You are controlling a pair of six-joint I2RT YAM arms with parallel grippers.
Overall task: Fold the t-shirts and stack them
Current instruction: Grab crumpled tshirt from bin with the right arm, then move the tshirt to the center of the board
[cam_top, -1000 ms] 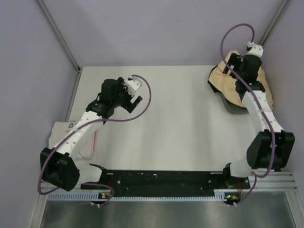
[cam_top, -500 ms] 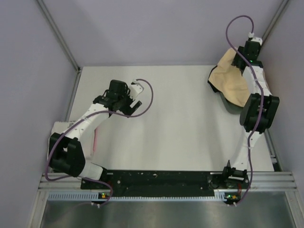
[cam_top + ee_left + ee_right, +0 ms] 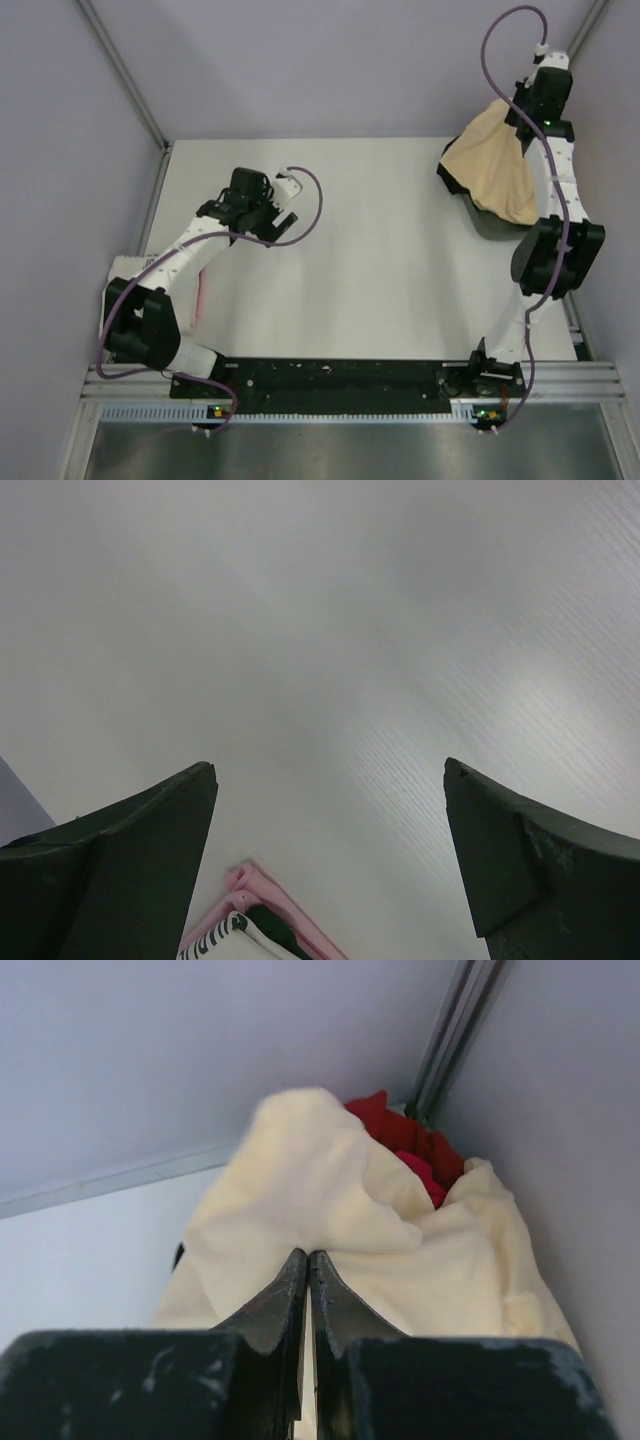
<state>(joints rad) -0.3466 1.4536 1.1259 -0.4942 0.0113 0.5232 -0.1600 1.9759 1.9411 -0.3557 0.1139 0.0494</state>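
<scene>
Black-fingered right gripper was found clamped on a fold of the pale yellow soft cloth t-shirt, held up in the far right corner. Crumpled red cloth t-shirt was noted behind it. Wide and gripping nothing, the left gripper was held over the white table; a folded white black-printed t-shirt was seen near one finger.
</scene>
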